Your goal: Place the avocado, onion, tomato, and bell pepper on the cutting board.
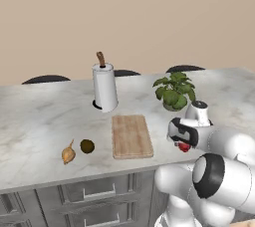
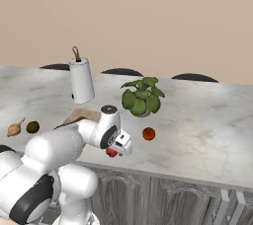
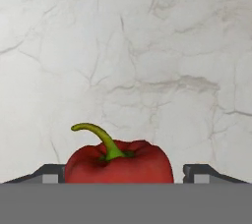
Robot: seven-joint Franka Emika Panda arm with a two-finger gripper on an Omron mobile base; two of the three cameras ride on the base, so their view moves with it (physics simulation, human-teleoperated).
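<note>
The gripper [image 3: 119, 176] stands over a single red bell pepper [image 3: 119, 163], one dark finger [image 3: 49, 174] on each side of it; in the hand view a sliver of counter shows between the right tip and the pepper's flank, while the left tip meets it, and whether the jaws have closed on the fruit cannot be told. The pepper's green stem curls up toward the marble counter [image 3: 147, 46]. From the left base view the pepper [image 1: 184, 146] peeks out red beneath the white hand, to the right of the cutting board [image 1: 131, 136] and apart from it. In the right base view the same red [image 2: 112, 152] shows under the gripper [image 2: 118, 151] near the counter's front edge.

One tomato [image 2: 148, 133] lies on the marble just in front of the one potted plant [image 2: 142, 95], well apart from the board. One avocado [image 1: 87, 146] and one onion [image 1: 68, 154] sit side by side to the board's left, close but not touching, the onion's pointed tip raised. The one wooden board carries nothing. Behind it stands a single roll of paper towels [image 1: 105, 87] on a holder with a brown knob. Three dark chair backs [image 1: 46, 78] rise beyond the counter's far edge.
</note>
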